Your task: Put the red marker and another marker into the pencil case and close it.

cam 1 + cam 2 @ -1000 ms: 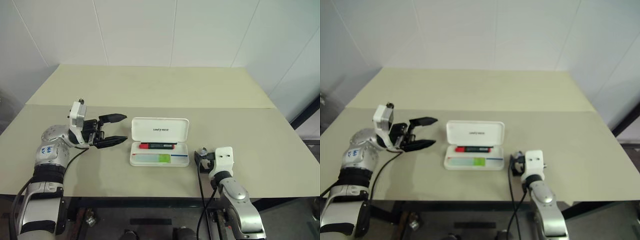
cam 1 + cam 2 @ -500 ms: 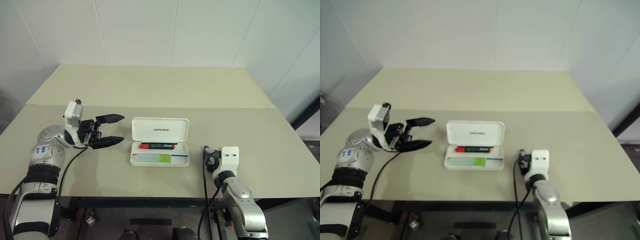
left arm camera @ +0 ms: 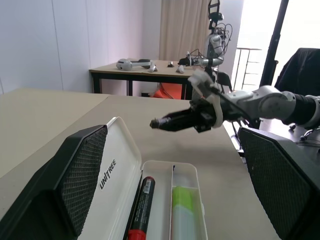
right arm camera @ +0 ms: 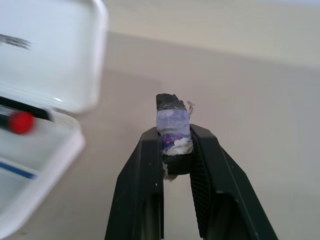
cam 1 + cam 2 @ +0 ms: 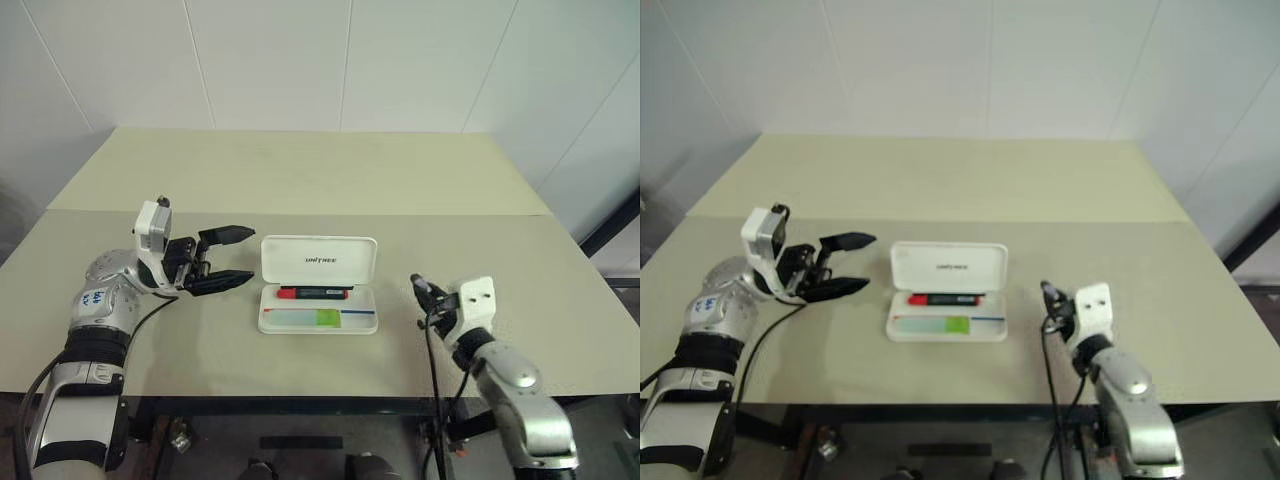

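We see the pencil case [image 5: 318, 297] open on the tabletop [image 5: 300, 170], red marker [image 5: 314, 292] and green marker [image 5: 327, 317] inside. Its light, stiff lid should push shut. Left end effector [image 5: 232, 258] gapes wide; right end effector [image 4: 175, 150] pinches a small purplish piece, perhaps a cap.

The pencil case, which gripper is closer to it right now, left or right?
Left. The left gripper hovers open just beside the pencil case at the lid's end. The right gripper is off the case's other end, a bit farther away, shut on a small dark piece.

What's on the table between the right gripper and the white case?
Nothing; bare table lies between the right gripper and the case, in both eye views.
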